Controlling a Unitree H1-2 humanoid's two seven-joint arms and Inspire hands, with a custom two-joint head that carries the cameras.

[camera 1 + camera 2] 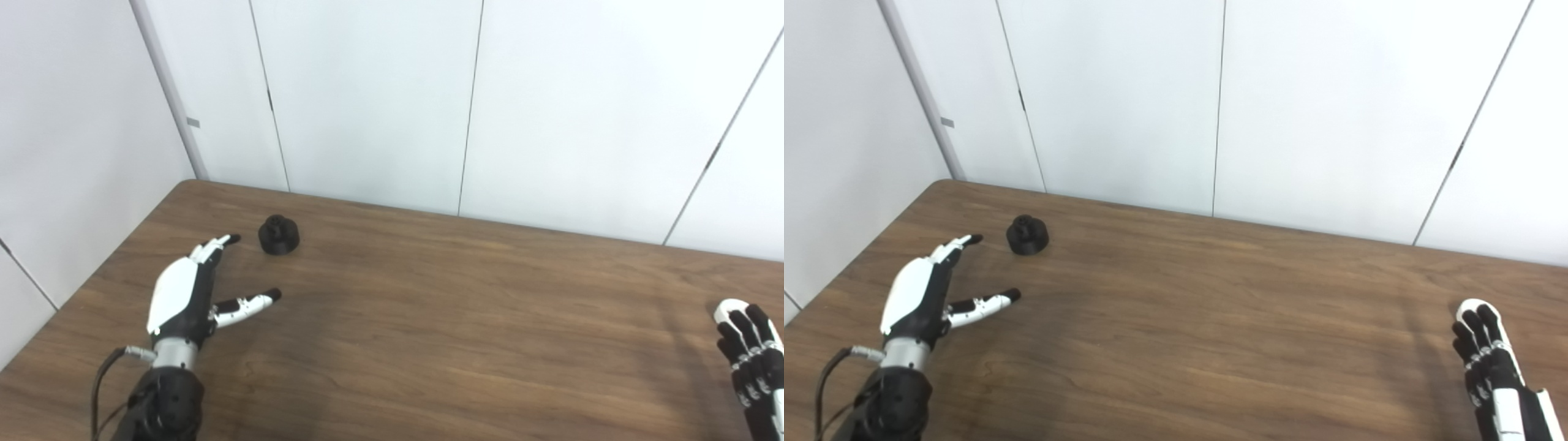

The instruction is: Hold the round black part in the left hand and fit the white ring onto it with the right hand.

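Black part [278, 234] looks rigid, light; grasp round its wide base. Left hand [184, 293] open, empty; right hand [1488, 361] open, empty; ring at right fingertips

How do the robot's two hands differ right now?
The left hand is close to the round black part, fingers pointing at it; the right hand is far off at the table's other side, near the white ring. The left hand shows its white back with the thumb spread wide; the right hand shows its dark inner side, fingers straight up. Both are open and hold nothing.
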